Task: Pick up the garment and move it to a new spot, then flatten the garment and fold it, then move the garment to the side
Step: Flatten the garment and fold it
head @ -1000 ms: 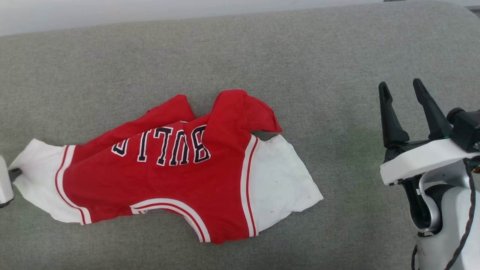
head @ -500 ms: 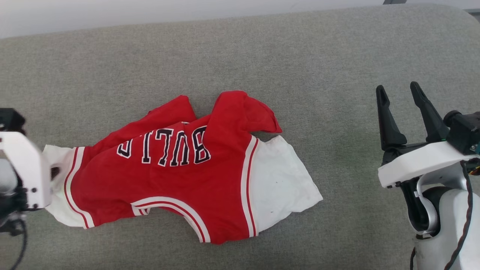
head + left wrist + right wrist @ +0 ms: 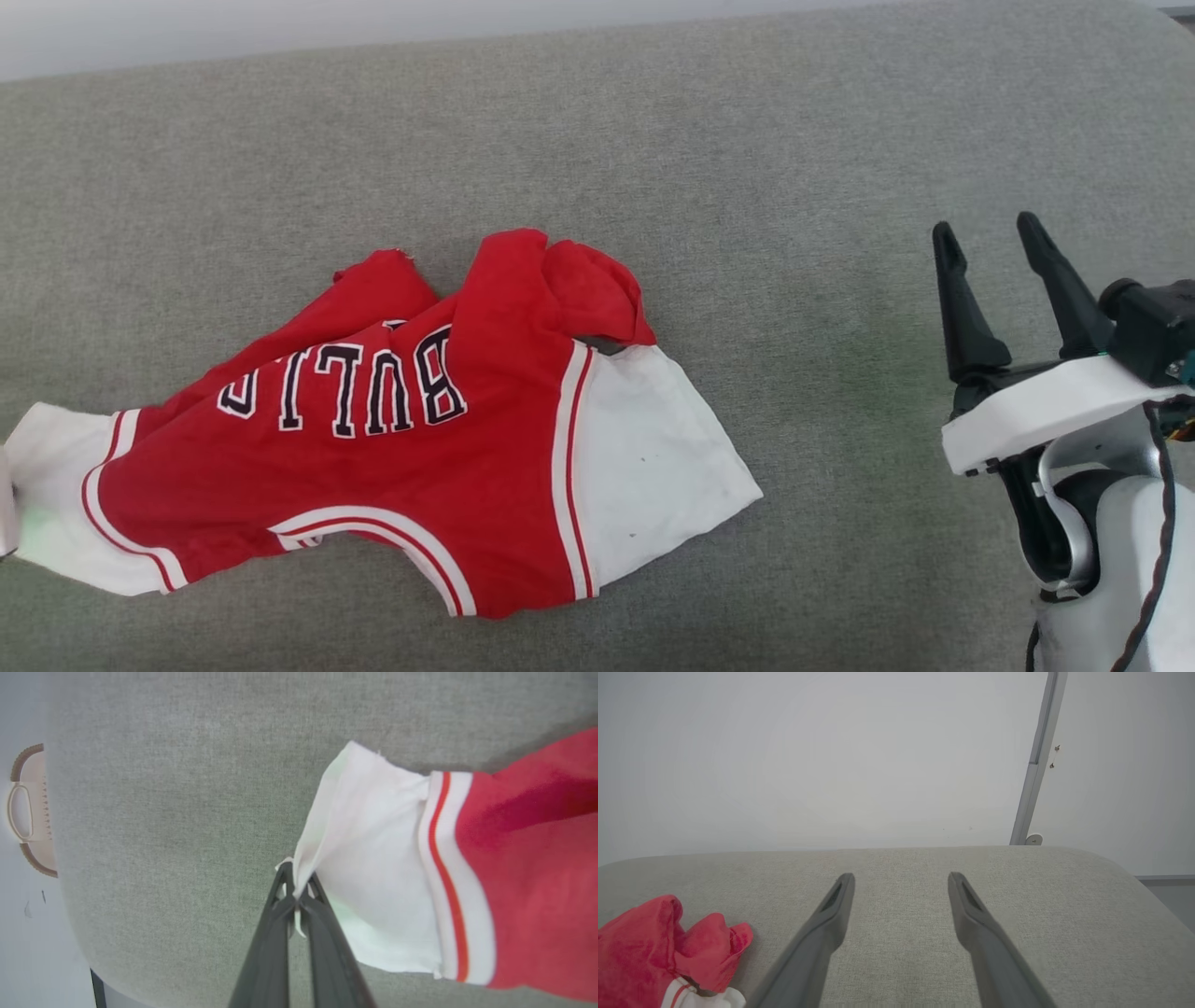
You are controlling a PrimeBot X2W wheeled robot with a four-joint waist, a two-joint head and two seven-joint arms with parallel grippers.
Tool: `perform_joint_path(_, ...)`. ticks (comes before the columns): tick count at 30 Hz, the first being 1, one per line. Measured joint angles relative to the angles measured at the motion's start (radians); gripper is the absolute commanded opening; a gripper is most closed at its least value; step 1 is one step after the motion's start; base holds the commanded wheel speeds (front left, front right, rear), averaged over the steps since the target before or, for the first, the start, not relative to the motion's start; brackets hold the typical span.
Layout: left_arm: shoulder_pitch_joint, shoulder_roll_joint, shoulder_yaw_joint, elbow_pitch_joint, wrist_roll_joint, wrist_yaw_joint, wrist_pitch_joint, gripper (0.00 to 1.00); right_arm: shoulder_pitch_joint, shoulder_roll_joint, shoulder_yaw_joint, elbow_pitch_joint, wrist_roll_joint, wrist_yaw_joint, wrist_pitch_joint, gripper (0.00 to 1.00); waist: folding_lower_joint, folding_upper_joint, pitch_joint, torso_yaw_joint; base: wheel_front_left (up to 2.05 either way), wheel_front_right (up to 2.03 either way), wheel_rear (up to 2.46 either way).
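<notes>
Head view first: the shirt (image 3: 373, 448) lies crumpled on the grey cushion (image 3: 709, 121), left of centre. Its long axis runs sleeve to sleeve, straight across from my left to my right. The lettering reads upside down to me, so the neckline is on my side and the hem is on the far side, bunched into a red lump (image 3: 579, 289).

Left wrist view now: my left gripper (image 3: 295, 882) is clamped tight on the edge of the near sleeve (image 3: 369, 882), with a pinch of white cloth caught right at the fingertips. The red body stretches away from there. In the head view that hand sits at the very left edge; the pale sliver there is probably its casing, though too little shows to be sure.

Over on the other side, my right gripper (image 3: 984, 226) hangs empty, fingers spread wide, pointing away from me. It is well apart from the far sleeve (image 3: 653, 467), with bare cushion between them. In the right wrist view the red lump sits low at the left, off to the side of the fingers.

So the shirt lies to the left of my free jaws, and its loose end is the one nearer them. As I judge it, flattening turns on my right arm reaching leftward to that sleeve and drawing it out along this same axis.
</notes>
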Motion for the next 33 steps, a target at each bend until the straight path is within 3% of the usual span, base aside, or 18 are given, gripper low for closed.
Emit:
perform_joint_path(1,-0.001,-0.009,0.003,0.01,0.0,-0.009,-0.022,0.13,0.003,-0.002,0.003,0.0,0.002,0.0,0.005,1.0,0.0,0.0,0.001,0.003,0.0,0.0,0.0)
perform_joint_path(2,-0.003,-0.019,0.004,0.02,0.0,-0.017,-0.04,0.36,0.005,-0.005,0.011,0.0,0.004,0.0,0.013,1.0,0.0,0.0,0.001,0.007,0.0,0.0,0.0)
perform_joint_path(3,-0.006,-0.028,0.004,0.029,0.002,-0.028,-0.056,0.74,0.007,-0.009,0.022,0.0,0.009,0.0,0.023,1.0,0.0,0.0,0.0,0.011,0.0,0.0,0.0)
perform_joint_path(4,-0.011,-0.037,0.004,0.035,0.005,-0.037,-0.076,1.0,0.008,-0.013,0.035,0.001,0.013,0.0,0.033,1.0,0.0,0.0,-0.001,0.015,0.0,0.0,0.0)
perform_joint_path(15,-0.037,-0.098,0.048,-0.034,0.059,-0.129,-0.402,1.0,0.059,-0.1,0.249,0.033,0.137,0.0,0.265,1.0,0.0,0.0,-0.03,0.072,0.0,0.0,0.0)
perform_joint_path(25,0.093,-0.161,0.095,-0.199,0.109,-0.108,-0.71,1.0,0.059,-0.179,0.331,0.075,0.178,0.0,0.5,1.0,0.0001,0.0,-0.052,0.146,0.0,0.0,0.0)
perform_joint_path(33,0.216,-0.216,0.106,-0.293,0.146,-0.061,-0.89,1.0,0.001,-0.239,0.425,0.177,0.138,0.0,0.57,1.0,0.0,0.0,-0.058,0.212,0.0,0.0,0.0)
